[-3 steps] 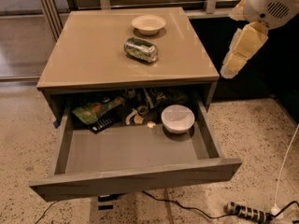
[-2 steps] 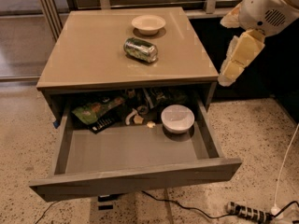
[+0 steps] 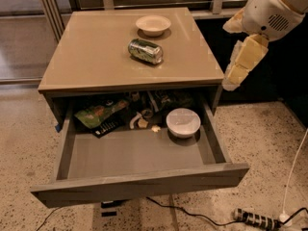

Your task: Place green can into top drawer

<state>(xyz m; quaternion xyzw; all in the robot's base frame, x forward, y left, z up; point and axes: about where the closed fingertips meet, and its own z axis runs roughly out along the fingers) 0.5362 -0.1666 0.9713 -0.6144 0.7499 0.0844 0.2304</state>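
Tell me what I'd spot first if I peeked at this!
Probably the big top drawer, pulled wide open at the front, with a white bowl and jumbled clutter at its back. Next, the shiny green can lying on its side on the tan cabinet top, and the robot's yellowish gripper hanging beside the cabinet's right edge.

Green can [image 3: 146, 51] sideways on cabinet [image 3: 91, 57]; top drawer [image 3: 134, 154] open

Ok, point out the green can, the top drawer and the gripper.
green can [image 3: 145, 51]: camera view, middle of its side.
top drawer [image 3: 139, 187]: camera view, middle of its front panel.
gripper [image 3: 231, 83]: camera view, its lower tip, right of the cabinet [image 3: 96, 57].
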